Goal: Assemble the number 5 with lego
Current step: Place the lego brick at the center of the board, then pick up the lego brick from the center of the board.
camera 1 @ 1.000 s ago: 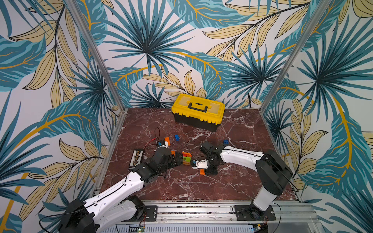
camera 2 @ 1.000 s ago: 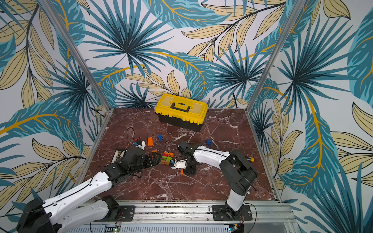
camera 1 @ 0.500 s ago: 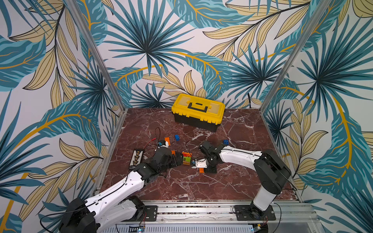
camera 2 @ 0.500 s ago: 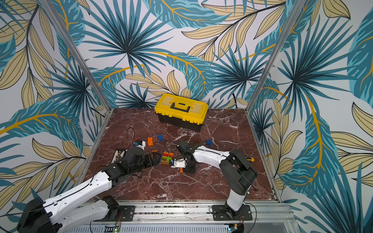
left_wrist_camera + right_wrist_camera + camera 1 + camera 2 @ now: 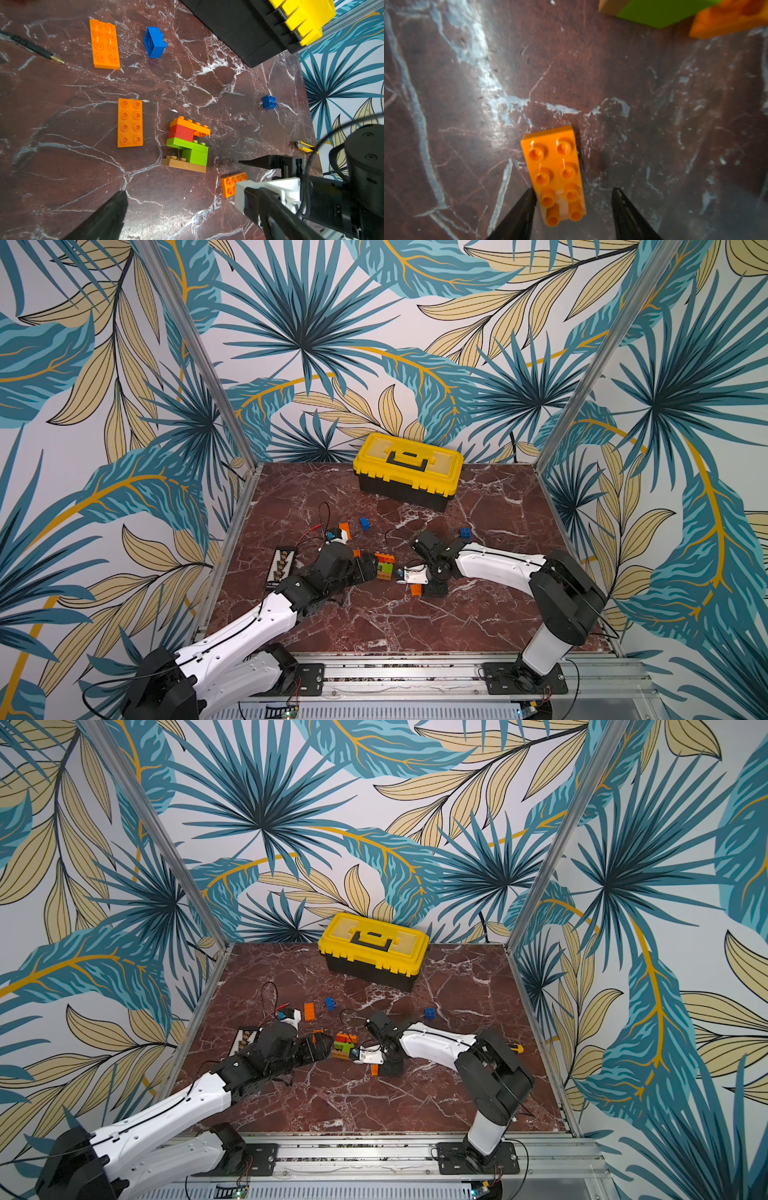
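**Right tool released, orange brick flat on the counter**

Your right tool (image 5: 573,190) stood parted over one end of the orange brick (image 5: 554,166). One finger (image 5: 525,205) touched the brick's long side and the other stood clear of it. The brick lay flat on the counter (image 5: 654,124), studs up.

Near it sat the joined bricks (image 5: 188,145), stacked in the order tan, lime green, lime green, red, orange. Your left tool (image 5: 368,569) waited on the far side of that build, spread wide and gripping nothing.

Further out you had a second orange brick (image 5: 130,122) and a third orange brick (image 5: 105,43), both flat with studs up. A blue brick (image 5: 154,42) lay tipped over beside the third one. A second blue brick (image 5: 269,102) sat well apart, studs up.

The toolbox (image 5: 407,468) stood at the back of the counter. The utility knife (image 5: 304,146) lay near the right edge.
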You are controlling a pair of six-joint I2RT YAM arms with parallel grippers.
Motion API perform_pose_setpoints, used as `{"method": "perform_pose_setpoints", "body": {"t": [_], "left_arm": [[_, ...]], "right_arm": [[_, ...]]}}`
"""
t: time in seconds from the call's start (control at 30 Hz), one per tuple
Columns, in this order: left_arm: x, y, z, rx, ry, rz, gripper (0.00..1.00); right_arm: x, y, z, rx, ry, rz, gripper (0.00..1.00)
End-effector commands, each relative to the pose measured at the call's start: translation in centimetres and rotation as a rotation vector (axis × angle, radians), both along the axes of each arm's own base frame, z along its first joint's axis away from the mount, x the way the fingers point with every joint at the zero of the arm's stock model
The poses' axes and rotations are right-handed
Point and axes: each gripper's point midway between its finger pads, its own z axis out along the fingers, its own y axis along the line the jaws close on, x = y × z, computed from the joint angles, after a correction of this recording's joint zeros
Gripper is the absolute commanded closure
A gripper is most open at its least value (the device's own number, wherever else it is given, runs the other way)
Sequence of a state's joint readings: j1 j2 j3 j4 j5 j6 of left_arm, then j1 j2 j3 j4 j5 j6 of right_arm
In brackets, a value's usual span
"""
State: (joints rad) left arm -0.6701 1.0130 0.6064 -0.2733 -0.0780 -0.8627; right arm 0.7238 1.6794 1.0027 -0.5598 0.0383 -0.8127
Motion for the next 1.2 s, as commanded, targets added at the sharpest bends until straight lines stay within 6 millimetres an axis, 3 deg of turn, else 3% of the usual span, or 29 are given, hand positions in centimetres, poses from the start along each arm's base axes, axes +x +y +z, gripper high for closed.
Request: {"method": "perform_pose_setpoints", "body": {"t": [0.0,0.07,0.2,0.27,0.4,0.57,0.67,0.73,0.9,1.17], "left_arm": [[0.2,-0.2,-0.4,-0.01,-0.009,-0.009,0.0],[-0.1,-1.1,-0.2,-0.034,-0.002,-0.057,0.0],[0.1,-2.4,0.5,-0.058,-0.009,-0.113,0.0],[0.2,-3.1,0.8,-0.065,-0.006,-0.141,0.0],[0.4,-4.9,1.3,-0.083,0.013,-0.214,0.0],[0.5,-8.1,1.9,-0.059,0.013,-0.314,0.0],[0.2,-10.7,2.3,-0.02,0.008,-0.389,0.0],[0.0,-12.3,2.3,0.0,0.014,-0.437,0.0],[0.3,-15.9,2.1,0.025,0.023,-0.515,0.0],[1.6,-18.2,1.2,0.09,0.071,-0.539,0.0]], "right_arm": [[1.8,-0.1,2.9,0.058,-0.155,-0.081,0.37],[2.2,0.0,4.6,0.125,-0.208,-0.137,0.36],[0.2,1.6,7.7,0.347,-0.175,-0.178,0.35],[0.4,2.2,9.1,0.465,-0.188,-0.26,0.35],[4.9,-0.4,12.2,0.62,-0.297,-0.715,0.31],[8.5,-7.7,9.8,0.613,-0.144,-1.323,0.35],[9.7,-12.0,8.3,0.587,-0.14,-1.568,0.35],[10.4,-13.5,7.8,0.608,-0.123,-1.651,0.33],[12.5,-15.3,6.1,0.579,-0.035,-1.74,0.33],[15.1,-15.8,4.3,0.494,-0.028,-1.711,0.34]]}}
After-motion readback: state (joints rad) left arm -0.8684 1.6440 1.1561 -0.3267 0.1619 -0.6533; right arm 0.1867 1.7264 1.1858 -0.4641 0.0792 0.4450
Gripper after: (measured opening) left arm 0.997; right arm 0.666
